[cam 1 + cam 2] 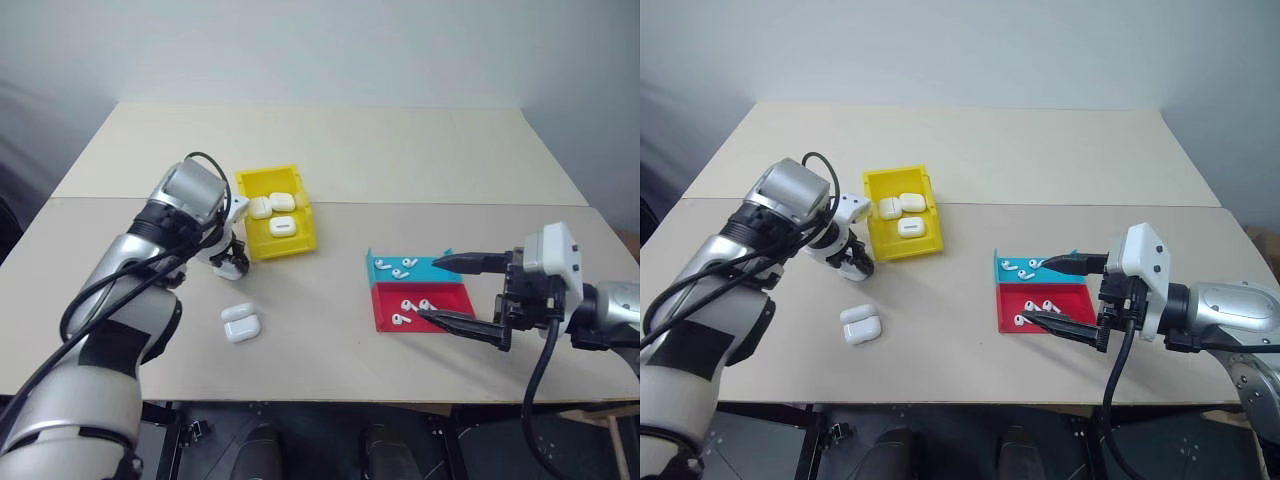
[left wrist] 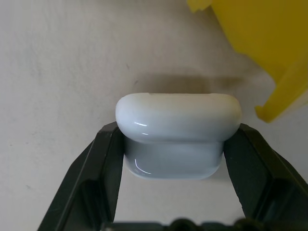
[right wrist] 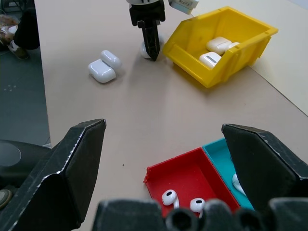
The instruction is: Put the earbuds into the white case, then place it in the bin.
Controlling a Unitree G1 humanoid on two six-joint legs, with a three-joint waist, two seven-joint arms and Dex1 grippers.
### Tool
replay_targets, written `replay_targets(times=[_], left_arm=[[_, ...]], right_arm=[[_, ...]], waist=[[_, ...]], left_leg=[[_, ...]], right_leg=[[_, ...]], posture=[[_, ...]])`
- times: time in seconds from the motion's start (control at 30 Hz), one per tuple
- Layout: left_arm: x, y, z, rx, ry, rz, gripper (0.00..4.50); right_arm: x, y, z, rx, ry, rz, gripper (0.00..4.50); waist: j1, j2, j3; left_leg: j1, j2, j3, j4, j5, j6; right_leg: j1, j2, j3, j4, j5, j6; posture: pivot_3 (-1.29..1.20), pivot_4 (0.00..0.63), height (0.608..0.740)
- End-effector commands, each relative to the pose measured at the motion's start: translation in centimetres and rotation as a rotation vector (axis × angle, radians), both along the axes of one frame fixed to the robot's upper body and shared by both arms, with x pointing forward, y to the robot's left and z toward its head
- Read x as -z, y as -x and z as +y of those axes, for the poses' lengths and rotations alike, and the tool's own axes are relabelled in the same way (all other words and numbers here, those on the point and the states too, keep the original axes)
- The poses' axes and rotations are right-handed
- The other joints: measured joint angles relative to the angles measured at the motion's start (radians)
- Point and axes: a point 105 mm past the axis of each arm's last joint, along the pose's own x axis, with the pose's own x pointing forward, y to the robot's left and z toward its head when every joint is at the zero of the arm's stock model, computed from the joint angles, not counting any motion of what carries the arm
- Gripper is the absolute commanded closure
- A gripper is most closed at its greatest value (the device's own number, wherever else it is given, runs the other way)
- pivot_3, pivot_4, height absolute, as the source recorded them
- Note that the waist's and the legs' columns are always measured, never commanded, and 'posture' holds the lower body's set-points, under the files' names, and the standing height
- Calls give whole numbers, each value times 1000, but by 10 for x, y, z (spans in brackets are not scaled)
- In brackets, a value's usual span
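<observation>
1. I am clamping my left gripper (image 2: pixel 173 144) on a small glossy white rounded plastic case (image 2: pixel 177 132); its two black fingers (image 2: pixel 103 159) are pressing the case's two short sides, and the case is sitting open between them on the beige table (image 1: pixel 330 330).
2. The bright yellow tall-walled plastic bin (image 1: pixel 275 215) is standing just beyond my left jaws, and three closed white cases (image 1: pixel 272 208) are already lying in it, so I judge part of the job done.
3. I am holding my right gripper (image 1: pixel 462 292) spread wide and empty, its fingers reaching over the shallow red tray (image 1: pixel 420 310) and the shallow blue tray (image 1: pixel 405 268), with nothing between them.
4. Tiny white stemmed earbuds (image 1: pixel 412 305) are lying in both trays, just under my right jaws.
5. A further white case (image 1: pixel 240 324), lid open, is waiting on the table on the near side of my left jaws.
6. Still to do, as I judge it: carrying the gripped case into the bin, then filling the other one.
</observation>
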Motion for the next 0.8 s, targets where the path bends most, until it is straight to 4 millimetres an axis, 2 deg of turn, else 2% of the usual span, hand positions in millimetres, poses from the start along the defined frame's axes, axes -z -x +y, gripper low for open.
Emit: replay_targets(times=[0.03,0.13,0.27,0.33,0.43,0.53,0.67,0.7,0.8], left_arm=[[-38,-6,-3,135,71,-242,1700],[-71,2,-5,290,199,-491,1700],[-113,26,-6,474,407,-848,1700],[-117,34,-6,508,463,-903,1700],[-127,53,-13,588,698,-919,1700],[-132,64,-17,662,779,-943,1700],[-154,92,-32,924,938,-1221,1700],[-156,94,-33,949,961,-1243,1700],[-153,113,-47,1193,1080,-1131,1700]], right_arm=[[-9,3,0,-7,1,-55,0],[-10,3,-1,-4,0,-63,0],[-13,1,-2,-2,-10,-73,0],[-14,1,-2,-3,-12,-76,0],[-17,0,-1,-8,-18,-87,0],[-18,0,-1,-8,-17,-92,0],[-19,0,-1,-16,-12,-99,0],[-19,0,-1,-17,-11,-100,0],[-20,-1,-1,-25,-4,-105,0]], waist=[[-4,0,0],[-5,0,0],[0,0,0],[6,0,0],[11,0,0],[9,0,0],[8,0,0],[8,0,0],[4,0,0]], left_leg=[[0,0,0,0,0,0],[0,1,0,0,0,0],[0,1,0,2,0,0],[1,1,1,2,0,0],[2,1,0,3,0,0],[2,1,0,3,0,0],[2,1,0,3,0,1],[1,1,0,3,0,1],[2,1,0,3,0,1]], right_leg=[[0,0,0,2,0,0],[0,0,0,3,0,0],[0,0,0,2,0,0],[1,0,0,1,0,0],[3,0,-1,1,0,0],[4,0,-1,0,0,0],[3,0,-1,0,0,0],[4,0,-1,-1,0,0],[4,0,-1,0,0,0]], posture=[[0,150,740],[0,150,740],[0,150,740],[0,150,740],[0,150,740],[0,150,740],[0,150,740],[0,150,740],[0,150,740]])
